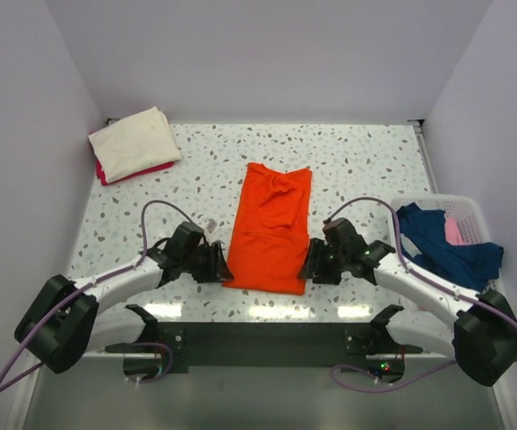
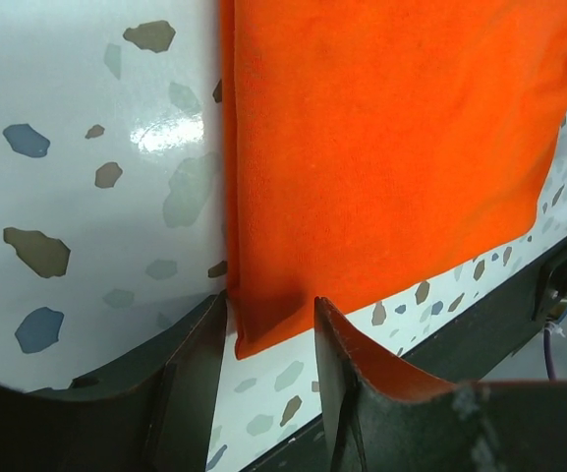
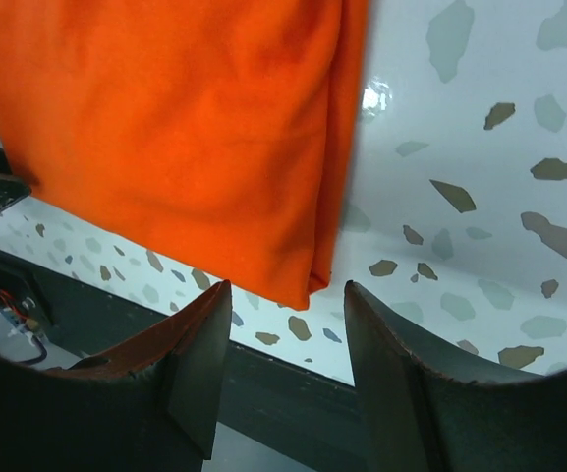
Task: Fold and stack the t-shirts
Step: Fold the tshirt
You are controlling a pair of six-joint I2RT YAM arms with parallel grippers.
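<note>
An orange t-shirt (image 1: pixel 271 228), folded into a long strip, lies flat in the middle of the speckled table. My left gripper (image 1: pixel 225 266) is open at its near-left corner. In the left wrist view that corner of the shirt (image 2: pixel 391 147) lies between the spread fingers of the gripper (image 2: pixel 270 307). My right gripper (image 1: pixel 307 266) is open at the near-right corner. In the right wrist view the folded corner of the shirt (image 3: pixel 185 128) sits just ahead of the gap of the gripper (image 3: pixel 288 289). A folded cream shirt (image 1: pixel 134 141) lies on a pink one at the back left.
A white basket (image 1: pixel 473 208) at the right edge holds a dark blue shirt (image 1: pixel 442 244) and a pink one (image 1: pixel 453 230). A dark rail (image 1: pixel 258 339) runs along the table's near edge. White walls close in the left, back and right.
</note>
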